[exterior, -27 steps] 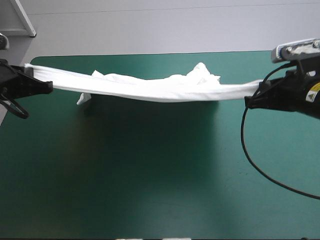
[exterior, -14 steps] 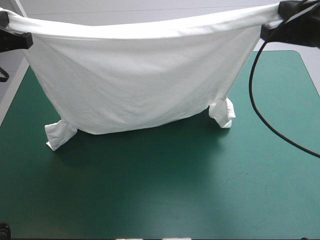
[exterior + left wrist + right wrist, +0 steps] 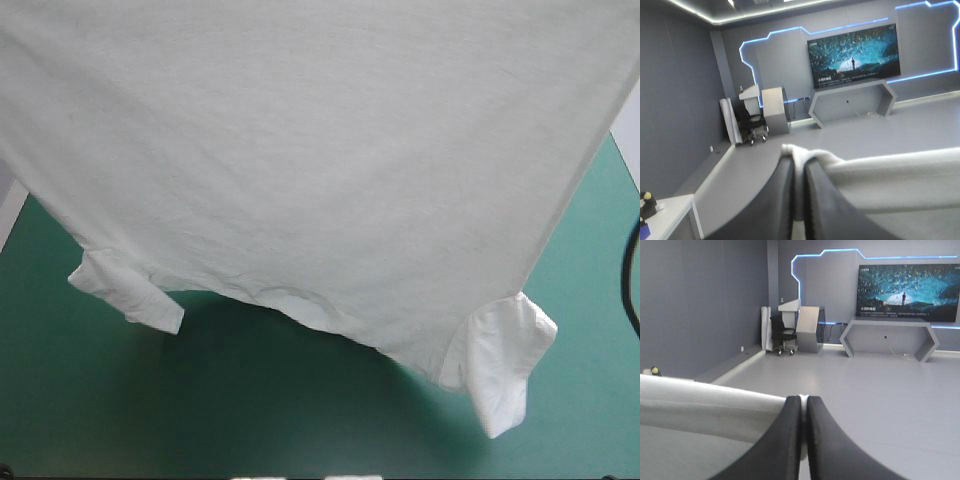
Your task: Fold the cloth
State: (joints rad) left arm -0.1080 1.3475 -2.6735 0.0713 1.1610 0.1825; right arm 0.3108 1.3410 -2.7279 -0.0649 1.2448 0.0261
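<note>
The white T-shirt [image 3: 320,160] hangs high over the teal-green table [image 3: 250,400], filling most of the high view. Its two short sleeves dangle at the lower corners, one at the left [image 3: 125,295] and one at the right [image 3: 505,365]. Both arms are out of sight in the high view. In the left wrist view my left gripper [image 3: 799,165] is shut on the T-shirt [image 3: 890,170], a bunched fold poking out at the fingertips. In the right wrist view my right gripper [image 3: 803,400] is shut on the T-shirt [image 3: 700,407], which stretches away to one side.
Bare teal-green cover shows below the hanging shirt along the near edge and at the right side [image 3: 600,250]. Both wrist views look level into the room, above the table.
The shirt was stretched low across the table's far side, then lifted. It has now risen much higher and closer to the camera, hiding both grippers and the table's far half.
</note>
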